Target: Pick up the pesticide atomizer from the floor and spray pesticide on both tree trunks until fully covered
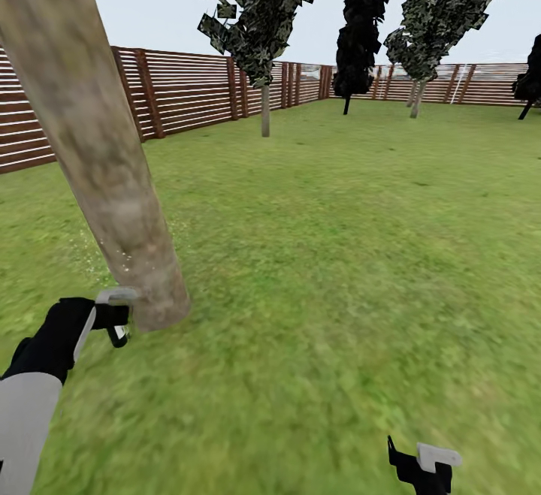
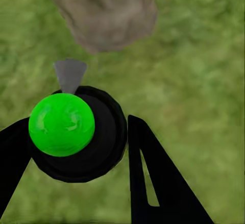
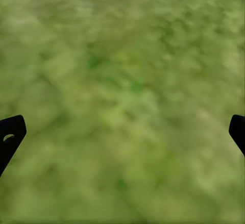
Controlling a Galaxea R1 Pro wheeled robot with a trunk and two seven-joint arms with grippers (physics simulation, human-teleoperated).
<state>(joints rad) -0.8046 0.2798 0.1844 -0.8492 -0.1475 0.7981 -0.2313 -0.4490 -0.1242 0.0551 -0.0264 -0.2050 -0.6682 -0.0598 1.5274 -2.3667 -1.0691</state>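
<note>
My left gripper point(image 2: 76, 150) is shut on the pesticide atomizer point(image 2: 81, 137), a black round body with a bright green dome on top. Its grey nozzle point(image 2: 70, 74) points at the base of a thick grey-tan tree trunk point(image 2: 104, 9) just ahead. In the head view this trunk point(image 1: 98, 149) leans up to the top left, and my left gripper point(image 1: 114, 322) sits right beside its foot. Faint pale specks point(image 1: 90, 251) hang by the bark. A second tree point(image 1: 265, 108) stands far back by the fence. My right gripper point(image 1: 424, 469) is low at the right, open over grass point(image 3: 122, 101).
The green lawn point(image 1: 338, 255) stretches wide ahead and to the right. A brown slatted fence point(image 1: 180, 93) rings it. Another pale-trunked tree point(image 1: 417, 97) and dark shrubs point(image 1: 359, 37) point(image 1: 530, 82) stand at the far end.
</note>
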